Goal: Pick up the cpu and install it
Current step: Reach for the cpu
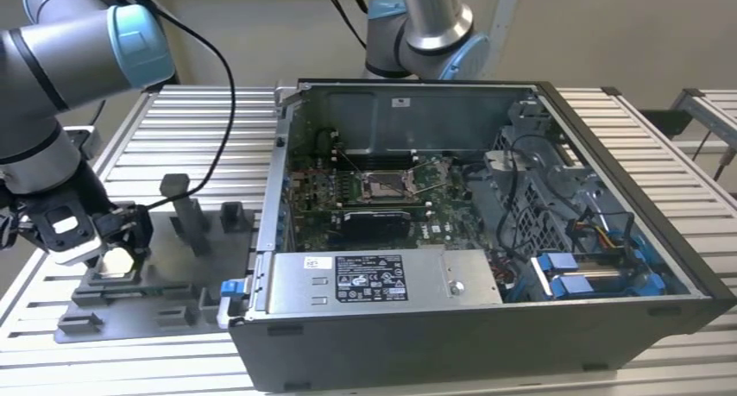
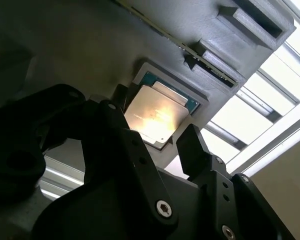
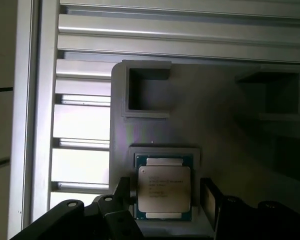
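You've got the gripper [image 1: 107, 241] down over the grey holder block [image 1: 150, 286] at the exterior view's left, on the slatted worktop [image 1: 173, 111] beside the open computer case [image 1: 484, 327]. The cpu [image 3: 164, 192] sits flat in its square recess in that block, metal top facing up. In both wrist views the jaws are open and straddle it, one finger [image 3: 210, 197] standing clear of the chip's edge and the other [image 3: 124, 192] just beside the opposite edge; you can't tell from here whether that one touches. In the second wrist view the cpu [image 2: 157, 112] lies in the pocket with glare on its lid. Inside the case, the socket frame [image 1: 384, 185] on the board is well apart from the gripper, behind the silver box [image 1: 368, 279] with the white label.
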